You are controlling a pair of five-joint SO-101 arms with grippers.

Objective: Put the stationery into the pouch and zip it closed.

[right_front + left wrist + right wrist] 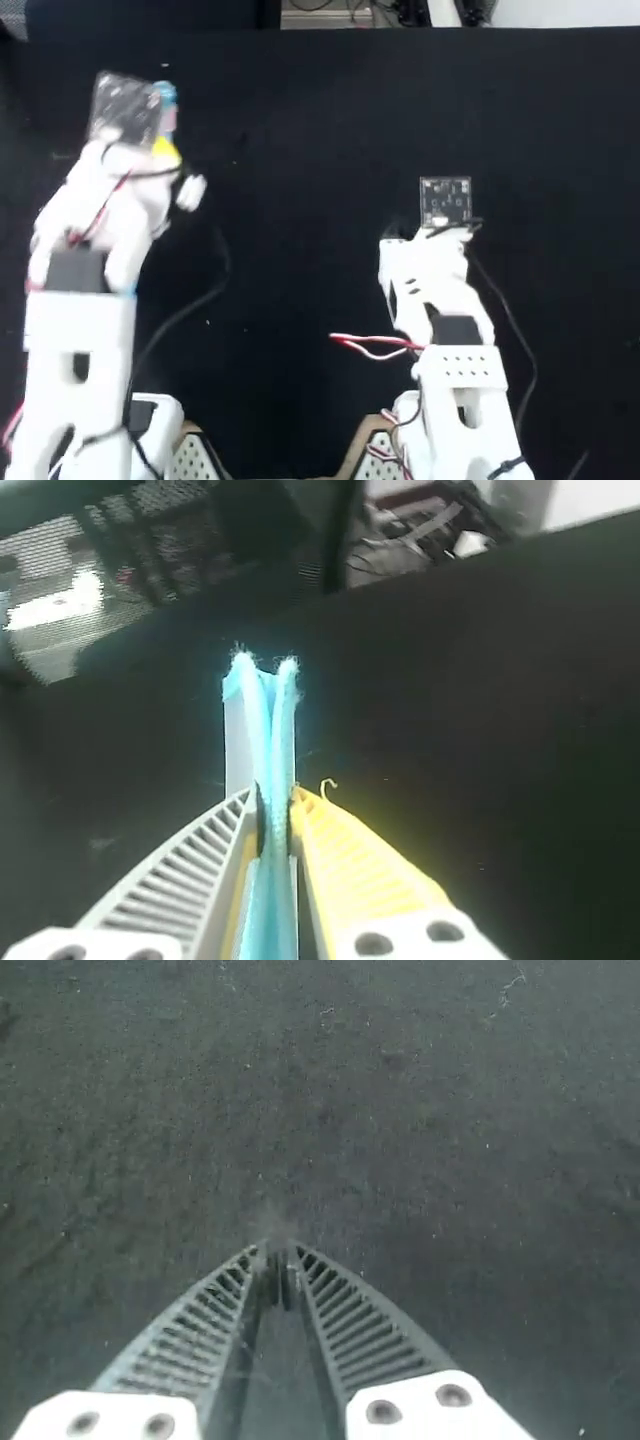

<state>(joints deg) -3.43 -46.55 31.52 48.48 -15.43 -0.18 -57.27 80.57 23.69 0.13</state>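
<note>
From above: gripped the pouch [128, 105] at the far left of the table [320, 120], moving it through the air. Left wrist: had the left pincer [272, 798] squeezed shut on the pouch's blue edge. Right wrist: had the right pincer [278, 1265] shut on nothing, low over the table, maybe just waiting.

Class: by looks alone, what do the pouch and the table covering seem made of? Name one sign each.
The pouch: its light-blue edge looks like woven fabric, its tips frayed; the body seems clear glossy plastic, catching glare. The table covering: probably matte black cloth, with lint specks.
</note>
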